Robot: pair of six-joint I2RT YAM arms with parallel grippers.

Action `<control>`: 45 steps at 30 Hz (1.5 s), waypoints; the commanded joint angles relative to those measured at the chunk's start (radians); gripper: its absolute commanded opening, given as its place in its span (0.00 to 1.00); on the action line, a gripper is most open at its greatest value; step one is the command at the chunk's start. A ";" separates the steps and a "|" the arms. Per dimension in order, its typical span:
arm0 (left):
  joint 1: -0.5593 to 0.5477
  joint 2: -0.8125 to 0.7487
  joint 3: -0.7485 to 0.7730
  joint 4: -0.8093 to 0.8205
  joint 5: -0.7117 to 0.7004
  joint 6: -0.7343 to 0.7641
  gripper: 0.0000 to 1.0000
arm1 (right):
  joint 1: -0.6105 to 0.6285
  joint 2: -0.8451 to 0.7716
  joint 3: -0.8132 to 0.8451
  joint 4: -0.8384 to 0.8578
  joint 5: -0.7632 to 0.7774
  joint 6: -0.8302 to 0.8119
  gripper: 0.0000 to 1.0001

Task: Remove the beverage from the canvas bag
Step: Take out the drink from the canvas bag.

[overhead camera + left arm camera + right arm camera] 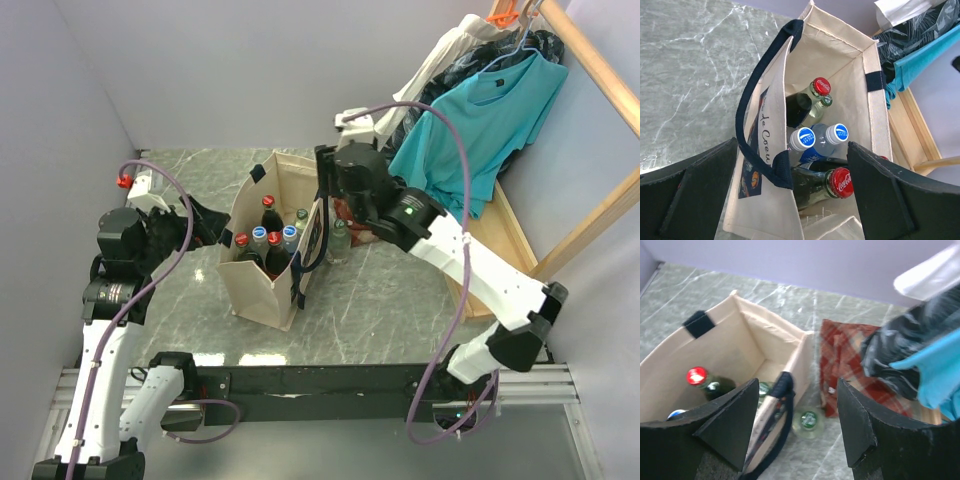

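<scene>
The beige canvas bag (pixel 258 290) with navy handles stands upright in the middle of the table, its mouth open. Inside stand several bottles: three red-capped cola bottles (pixel 841 182) and two blue-and-white-capped bottles (pixel 803 138) among them. A clear green-capped bottle (pixel 808 418) stands on the table outside the bag, just right of its wall (pixel 740 335). My right gripper (pixel 797 385) hangs open well above that bottle and the bag's right rim, holding nothing. At the bag's left side my left gripper (pixel 791 145) is held wide open over the left rim and handle.
A red plaid cloth (pixel 850 360) lies on the table right of the bag. Behind it a teal shirt (pixel 480 120) and dark garments hang from a wooden rack (pixel 600 70). Grey walls close in the left and the back.
</scene>
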 commanded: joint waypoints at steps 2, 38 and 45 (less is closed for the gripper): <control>0.000 -0.017 0.028 0.003 -0.006 0.028 0.96 | 0.055 0.106 0.139 -0.039 0.009 -0.017 0.70; 0.001 0.142 0.075 0.078 -0.087 0.001 0.96 | 0.048 0.293 0.478 -0.165 -0.305 -0.145 0.78; 0.001 0.192 0.106 0.079 -0.149 0.013 0.96 | -0.094 0.376 0.529 -0.172 -0.650 -0.016 0.76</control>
